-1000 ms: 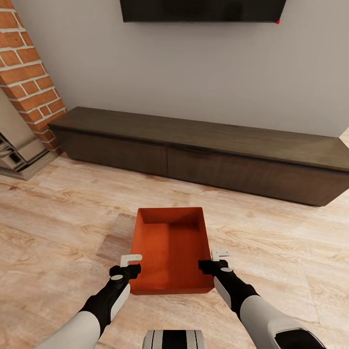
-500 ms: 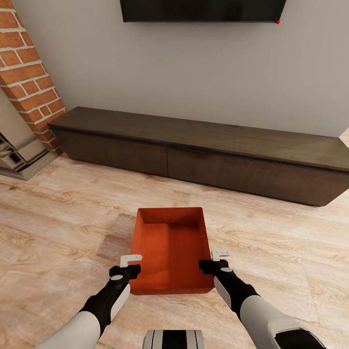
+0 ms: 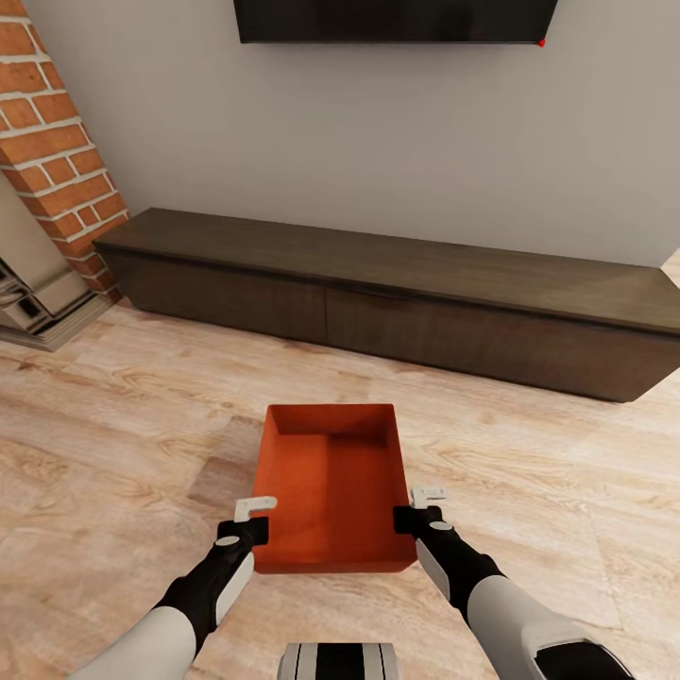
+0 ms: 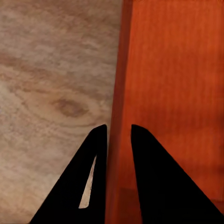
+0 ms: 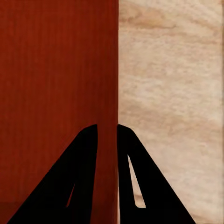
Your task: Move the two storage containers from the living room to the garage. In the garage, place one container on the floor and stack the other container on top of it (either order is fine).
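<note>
Head view shows one orange-red storage container (image 3: 331,486) low in front of the robot, over the light wood-plank floor (image 3: 123,425) of the living room, its open top facing up and its long axis pointing away toward the long dark bench (image 3: 397,293). Whether the box rests on the planks or hangs just above them cannot be told from these pictures.

Both arms reach to its near end, one on each long wall. The left gripper (image 3: 253,521) straddles the left wall: in the left wrist view its two dark fingers (image 4: 88,177) stand on either side of the wall's edge, one outside over the planks and one inside the box, close against it. The right gripper (image 5: 106,140) mirrors this on the right wall, its fingers (image 5: 130,182) pinched tight around the thin rim — so each gripper looks clamped on the container rather than merely beside it.

Holding opposite walls at the same place along the box makes sense, I judge, because a single pinch on one rim would let the open box swing; two balanced grips keep it level for the carry to the garage.

Beyond the bench are a plain grey wall, the lower edge of a wall TV (image 3: 397,19), and the red brick fireplace (image 3: 57,142) at the far left.
</note>
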### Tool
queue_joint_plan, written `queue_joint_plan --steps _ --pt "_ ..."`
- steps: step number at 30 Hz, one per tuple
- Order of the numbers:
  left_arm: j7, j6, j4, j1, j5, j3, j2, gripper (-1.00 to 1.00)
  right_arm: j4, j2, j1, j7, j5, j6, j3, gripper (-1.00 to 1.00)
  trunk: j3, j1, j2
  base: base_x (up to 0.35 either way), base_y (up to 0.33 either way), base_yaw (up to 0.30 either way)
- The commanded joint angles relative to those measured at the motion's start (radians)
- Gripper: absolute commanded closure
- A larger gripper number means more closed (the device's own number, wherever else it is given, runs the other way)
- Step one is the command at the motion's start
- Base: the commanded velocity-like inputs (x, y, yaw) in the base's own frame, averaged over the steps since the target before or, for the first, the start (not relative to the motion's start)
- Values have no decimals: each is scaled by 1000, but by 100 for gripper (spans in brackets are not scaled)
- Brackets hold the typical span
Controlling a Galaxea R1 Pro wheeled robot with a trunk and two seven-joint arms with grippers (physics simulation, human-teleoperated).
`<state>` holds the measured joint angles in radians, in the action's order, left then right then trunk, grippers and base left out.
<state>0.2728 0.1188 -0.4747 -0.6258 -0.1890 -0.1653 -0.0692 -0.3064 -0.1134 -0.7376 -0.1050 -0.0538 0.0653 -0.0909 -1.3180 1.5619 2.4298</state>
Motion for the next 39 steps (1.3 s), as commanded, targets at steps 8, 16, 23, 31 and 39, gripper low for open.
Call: queue_joint_plan --steps 8,16,23,31,39 --pt "15 9 -6 0 10 1 2 100 -2 1 0 -15 2 4 -4 100 -1 0 0 0 0 0" --pt "17 10 -6 0 10 1 0 100 -2 1 0 -15 2 4 -4 100 2 -4 -7 0 0 0" --pt "16 13 -5 0 8 1 0 100 -2 2 0 -15 2 4 -4 100 24 -31 -56 0 0 0" --pt "16 13 -5 0 8 1 1 100 -2 1 0 -15 2 5 -5 100 49 -62 -112 0 0 0" --pt "16 13 -5 0 7 3 1 100 -3 1 0 -15 2 4 -5 100 75 -92 -168 0 0 0"
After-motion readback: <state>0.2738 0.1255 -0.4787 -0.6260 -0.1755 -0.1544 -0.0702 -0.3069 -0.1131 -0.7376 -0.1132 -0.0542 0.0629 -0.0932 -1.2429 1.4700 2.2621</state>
